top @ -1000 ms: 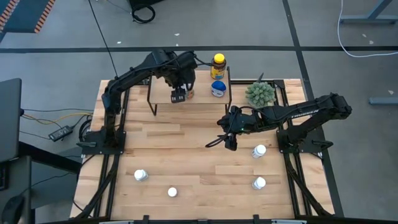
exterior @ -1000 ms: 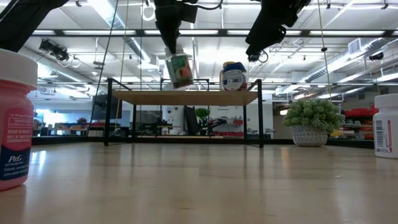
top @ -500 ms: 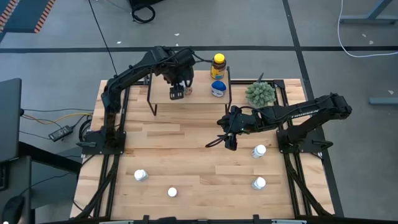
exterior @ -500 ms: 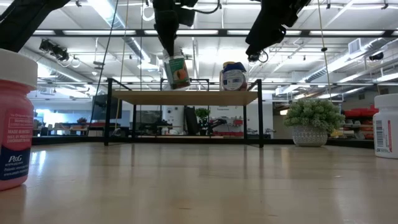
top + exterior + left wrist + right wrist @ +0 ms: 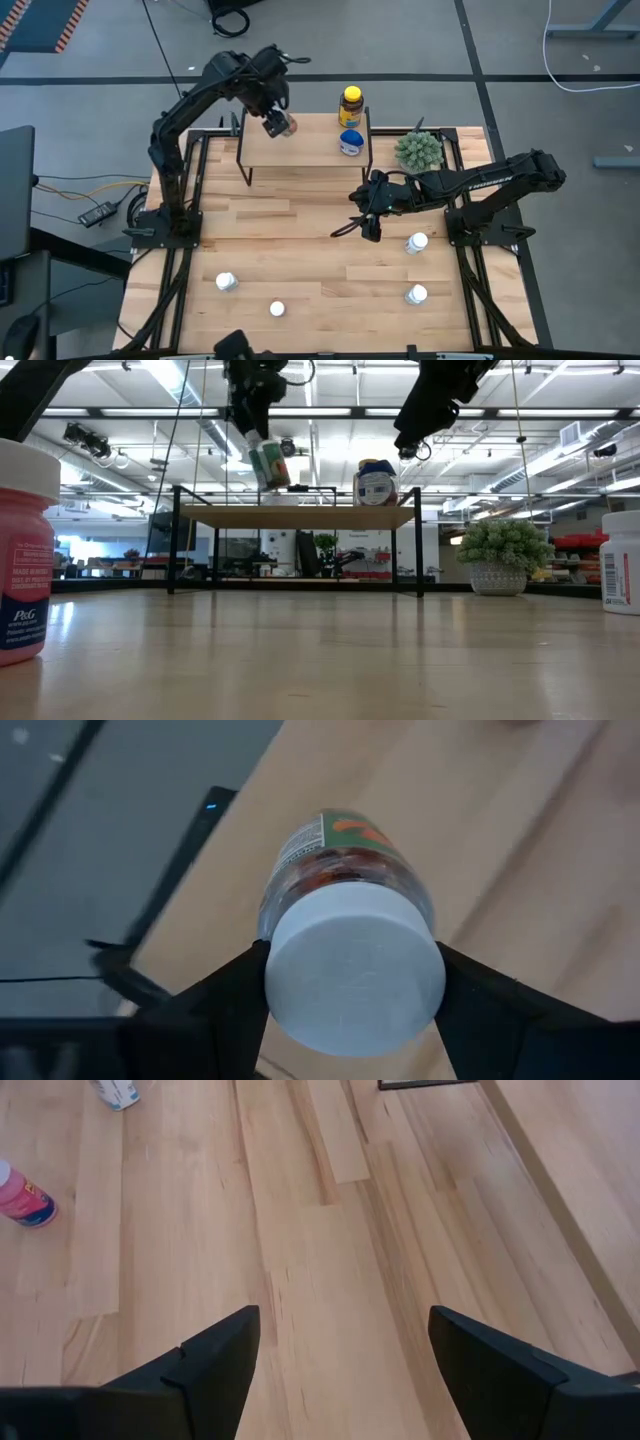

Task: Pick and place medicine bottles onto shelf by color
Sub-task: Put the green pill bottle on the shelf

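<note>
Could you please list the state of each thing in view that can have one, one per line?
Left pincer: shut on the white-capped bottle, above the shelf's left part.
White-capped bottle: held, tilted, clear of the shelf.
Right pincer: open, empty, over the table's middle.
Shelf: bears two bottles at its right end.
Amber bottle: upright on the shelf.
Blue-lidded bottle: on the shelf.
Pink-labelled bottle: upright on the table.

Two dark, near-black jointed arms are seen from above, each built of slim tubular links joined by bulkier rounded housings. The left arm point(image 5: 185, 110) is trailed by thin black cables near its wrist, and pale lettering is carried along the forearm of the right arm point(image 5: 480, 185). Matte black wedge-shaped fingers point(image 5: 215, 1360), smooth and unmarked, are shown in the wrist views.
</note>
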Robot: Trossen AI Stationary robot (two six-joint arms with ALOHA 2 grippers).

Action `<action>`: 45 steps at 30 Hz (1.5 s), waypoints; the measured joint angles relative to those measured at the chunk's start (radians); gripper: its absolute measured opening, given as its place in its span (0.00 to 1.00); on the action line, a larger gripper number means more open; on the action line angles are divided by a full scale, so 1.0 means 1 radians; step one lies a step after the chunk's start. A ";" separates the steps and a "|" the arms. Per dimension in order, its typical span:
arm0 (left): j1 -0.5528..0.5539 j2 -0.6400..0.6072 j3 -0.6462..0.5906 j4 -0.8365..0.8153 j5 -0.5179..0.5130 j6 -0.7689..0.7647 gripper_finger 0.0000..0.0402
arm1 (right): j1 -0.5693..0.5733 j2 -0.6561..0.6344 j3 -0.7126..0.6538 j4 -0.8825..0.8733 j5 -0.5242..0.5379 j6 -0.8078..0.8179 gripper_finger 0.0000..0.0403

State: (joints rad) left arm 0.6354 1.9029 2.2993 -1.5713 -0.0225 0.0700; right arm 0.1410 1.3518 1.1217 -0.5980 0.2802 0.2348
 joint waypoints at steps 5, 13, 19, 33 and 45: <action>0.001 -0.026 0.000 0.000 0.017 -0.033 0.62 | -0.001 0.000 0.000 0.004 0.000 -0.001 0.74; -0.018 -0.027 -0.001 0.000 0.020 -0.061 0.61 | -0.001 0.000 0.000 0.004 0.000 0.006 0.74; -0.056 -0.120 -0.148 0.001 0.021 -0.050 0.61 | 0.000 0.000 0.000 0.004 0.000 0.023 0.74; -0.042 -0.332 -0.396 0.000 -0.018 -0.031 0.60 | 0.000 0.000 0.000 0.092 0.000 0.000 0.74; -0.026 -0.262 -0.437 0.001 -0.026 0.019 0.63 | 0.000 0.000 0.000 0.104 0.000 -0.003 0.74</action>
State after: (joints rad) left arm 0.6096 1.6410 1.8626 -1.5700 -0.0486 0.0886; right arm 0.1406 1.3518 1.1217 -0.4939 0.2802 0.2321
